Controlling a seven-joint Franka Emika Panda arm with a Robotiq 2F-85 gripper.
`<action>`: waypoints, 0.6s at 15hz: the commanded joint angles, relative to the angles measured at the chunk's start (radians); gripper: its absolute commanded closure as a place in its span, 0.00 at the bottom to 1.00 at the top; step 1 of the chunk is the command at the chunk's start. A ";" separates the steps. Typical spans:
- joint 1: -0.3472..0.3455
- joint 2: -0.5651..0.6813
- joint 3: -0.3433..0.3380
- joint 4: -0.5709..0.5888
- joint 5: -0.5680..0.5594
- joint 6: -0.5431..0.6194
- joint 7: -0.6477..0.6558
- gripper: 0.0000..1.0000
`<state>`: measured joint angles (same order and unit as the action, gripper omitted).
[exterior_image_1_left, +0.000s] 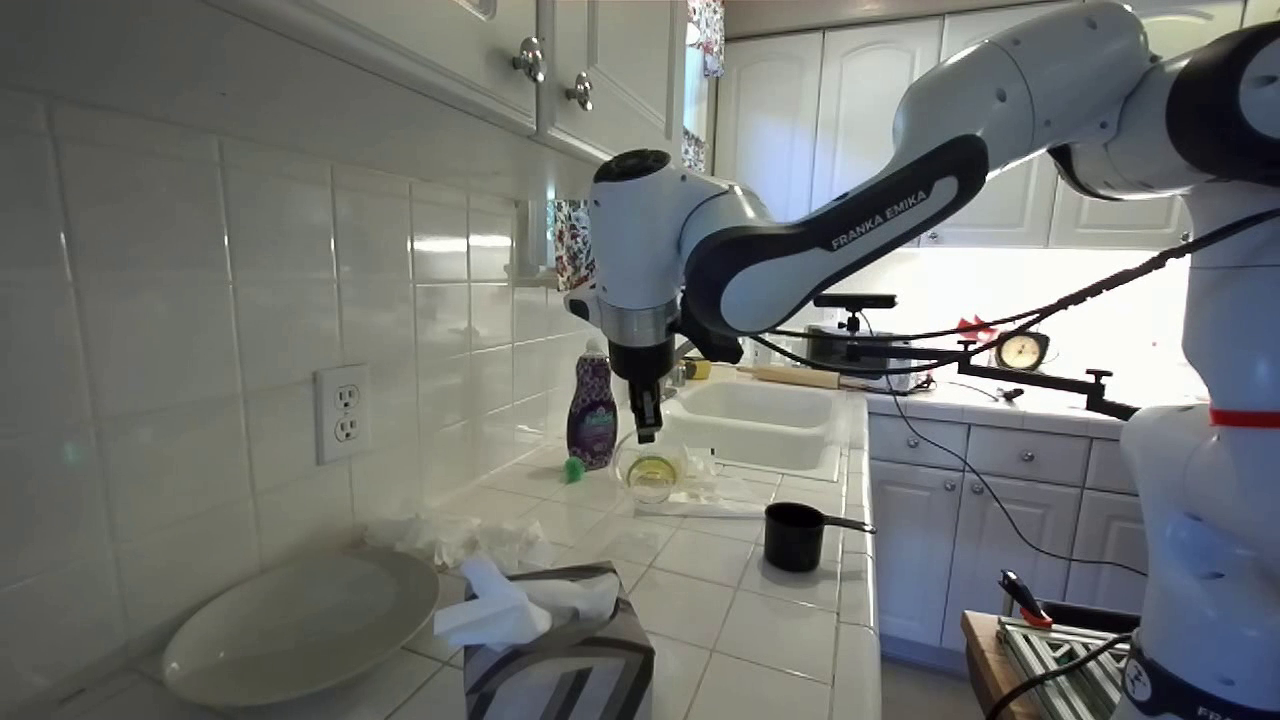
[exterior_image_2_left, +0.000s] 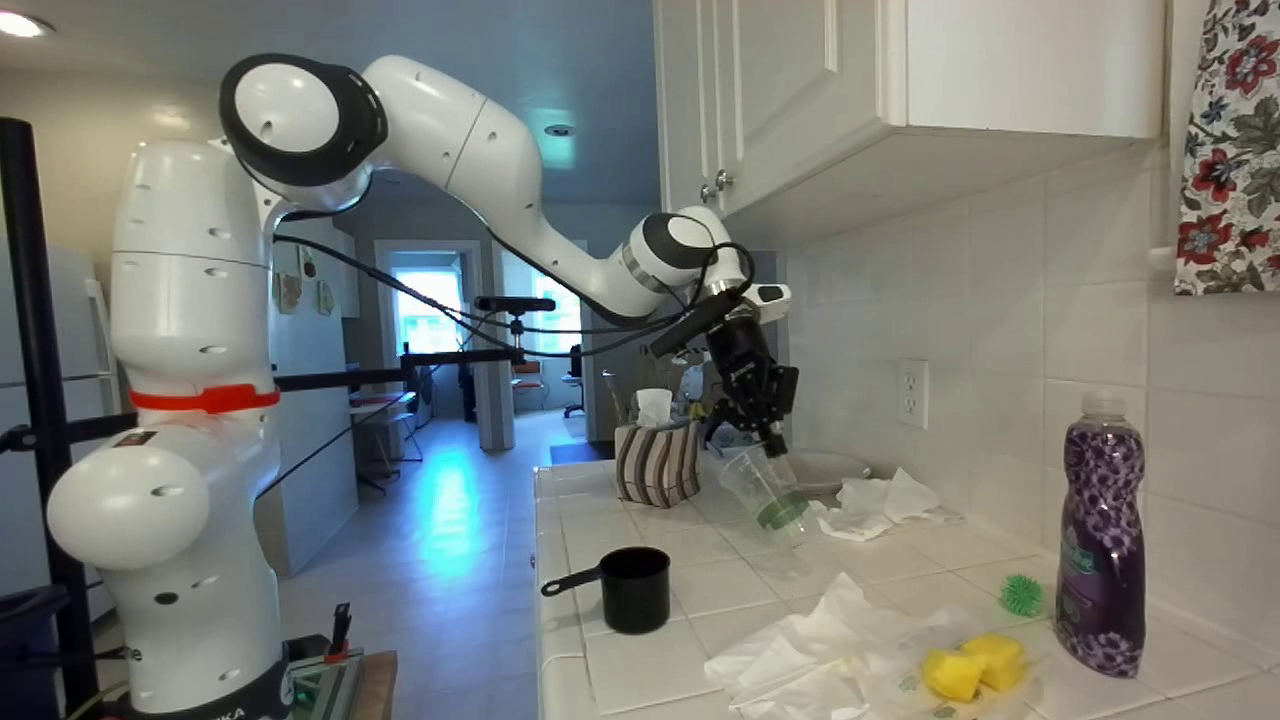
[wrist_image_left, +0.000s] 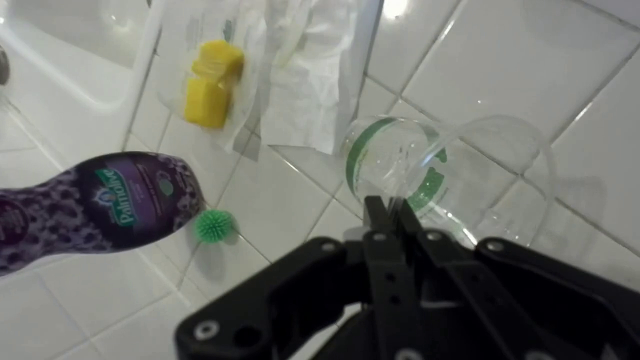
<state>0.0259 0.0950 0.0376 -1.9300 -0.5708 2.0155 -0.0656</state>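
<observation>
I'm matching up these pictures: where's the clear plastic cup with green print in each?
In an exterior view: the clear plastic cup is near centre, below mid-height.
In an exterior view: the clear plastic cup is right of centre, below mid-height.
In the wrist view: the clear plastic cup is right of centre, partly hidden by the gripper.
Shared landmark: the purple Palmolive bottle, far left in the wrist view, also in both exterior views.

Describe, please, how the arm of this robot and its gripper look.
The arm is white and rounded, with black trim and the lettering FRANKA EMIKA. A red band circles its lower part, and black cables run alongside. The gripper is black, with slim fingers and round silver screws.
</observation>
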 joint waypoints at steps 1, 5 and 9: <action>-0.019 -0.037 -0.011 -0.041 0.138 0.078 -0.119 0.98; -0.031 -0.043 -0.014 -0.044 0.282 0.101 -0.240 0.98; -0.043 -0.044 -0.018 -0.040 0.384 0.086 -0.319 0.98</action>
<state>-0.0046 0.0811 0.0279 -1.9365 -0.2625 2.0874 -0.3019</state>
